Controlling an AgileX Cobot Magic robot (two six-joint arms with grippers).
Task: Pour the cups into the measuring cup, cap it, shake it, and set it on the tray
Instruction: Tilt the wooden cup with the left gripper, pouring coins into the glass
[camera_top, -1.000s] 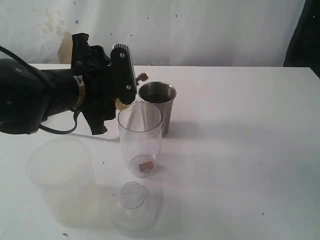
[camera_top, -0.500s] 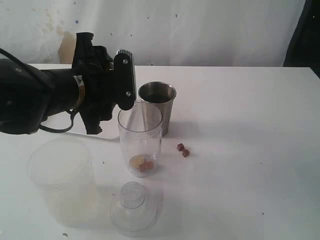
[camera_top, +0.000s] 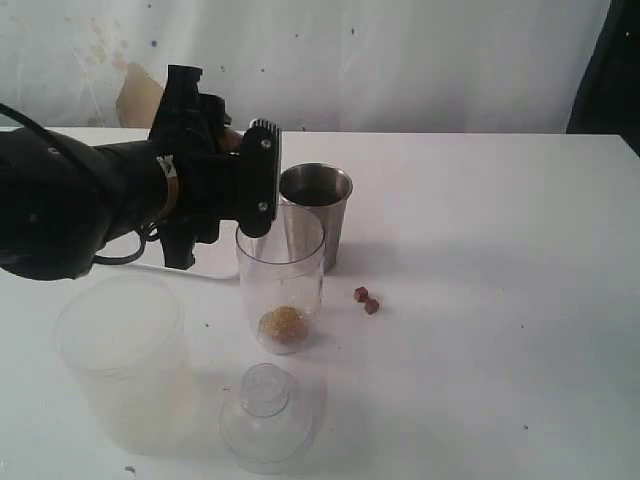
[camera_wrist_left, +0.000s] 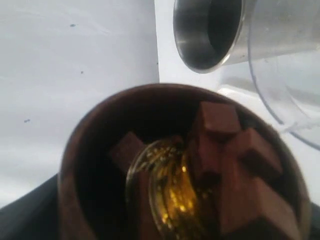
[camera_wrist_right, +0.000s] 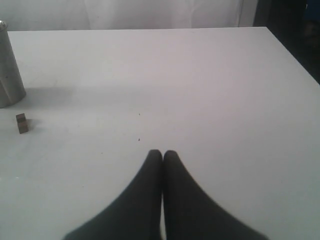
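Observation:
My left gripper (camera_top: 250, 172) is shut on the short dark-brown cup (camera_wrist_left: 90, 150), tipped on its side over the mouth of the clear measuring cup (camera_top: 281, 280). Brown cubes (camera_wrist_left: 220, 150) and a golden lump remain inside the brown cup. A golden-brown heap (camera_top: 283, 324) lies at the measuring cup's bottom. The steel tumbler (camera_top: 318, 210) stands upright just behind it. The clear domed lid (camera_top: 266, 415) rests on the table in front. My right gripper (camera_wrist_right: 162, 155) is shut and empty, over bare table. The tray is partly hidden behind my left gripper.
A wide cloudy plastic tub (camera_top: 122, 360) stands at the front left. Two small brown cubes (camera_top: 365, 300) lie on the table right of the measuring cup. The white table (camera_top: 500, 250) stretches away to the right.
The left gripper has tipped the brown cup further over the measuring cup. More pieces dropped inside, and two cubes landed on the table beside it.

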